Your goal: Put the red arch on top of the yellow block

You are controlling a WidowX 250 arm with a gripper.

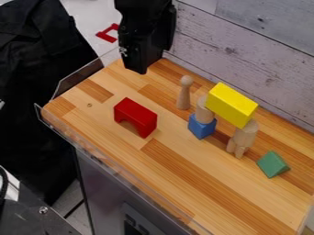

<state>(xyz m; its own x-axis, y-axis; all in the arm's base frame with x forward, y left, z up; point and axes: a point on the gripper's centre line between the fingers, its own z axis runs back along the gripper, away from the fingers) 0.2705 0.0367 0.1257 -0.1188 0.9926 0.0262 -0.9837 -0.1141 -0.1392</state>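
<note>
red arch [135, 115], is it placed?

no, it stands on the table [196, 183], apart from the yellow block [232, 104]. that block is propped up; grasping, lifting and placing look left to do.

and the gripper [142, 65]?

near the far edge; can't tell whether it's released or clenched.

counts?

one arch, one yellow block, one blue block [202, 126], one green wedge [271, 164], one peg [184, 95], two wooden cylinders [246, 132].

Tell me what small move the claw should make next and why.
Probably bring the claw over the red arch and line up for a grasp: the arch stands on the table, opening down, apart from the claw, while the yellow block sits raised, its top bare.
</note>
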